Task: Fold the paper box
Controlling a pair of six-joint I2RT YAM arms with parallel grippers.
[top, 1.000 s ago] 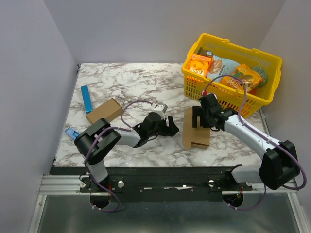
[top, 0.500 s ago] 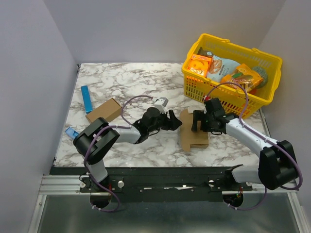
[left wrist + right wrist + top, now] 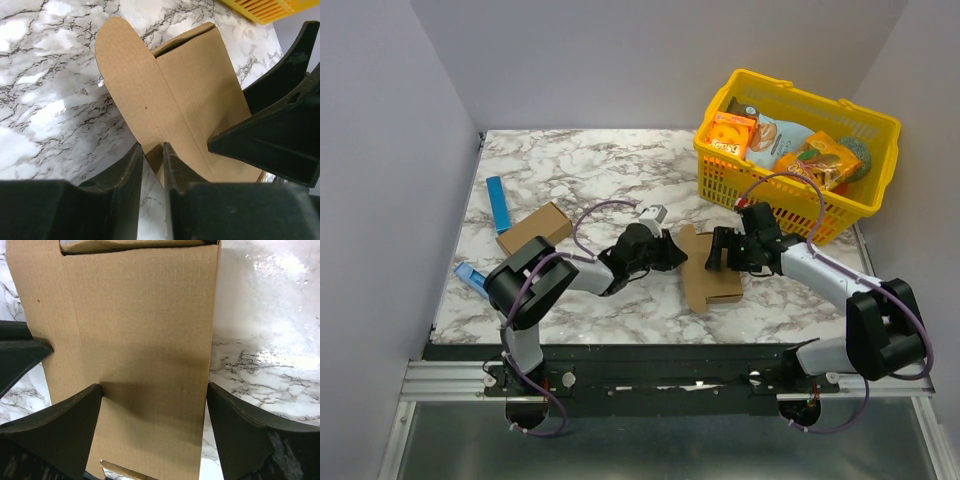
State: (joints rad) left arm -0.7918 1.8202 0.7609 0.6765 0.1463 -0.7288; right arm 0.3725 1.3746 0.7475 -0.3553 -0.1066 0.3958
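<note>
Cardboard paper box lies plain, brown, finely ribbed, round-flapped.

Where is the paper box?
The paper box lies centre-right on the table in the top view, between the left gripper and right gripper, near the yellow basket.

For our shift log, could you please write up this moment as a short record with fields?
Task item: paper box, brown cardboard, lying on the marble table between the two arms
Left pincer: closed on the edge of the box's rounded flap
Right pincer: jaws wide, straddling the box's long sides; firm grip unclear
Left side: second brown carton and blue stick
Back right: yellow basket holding snack packs
</note>
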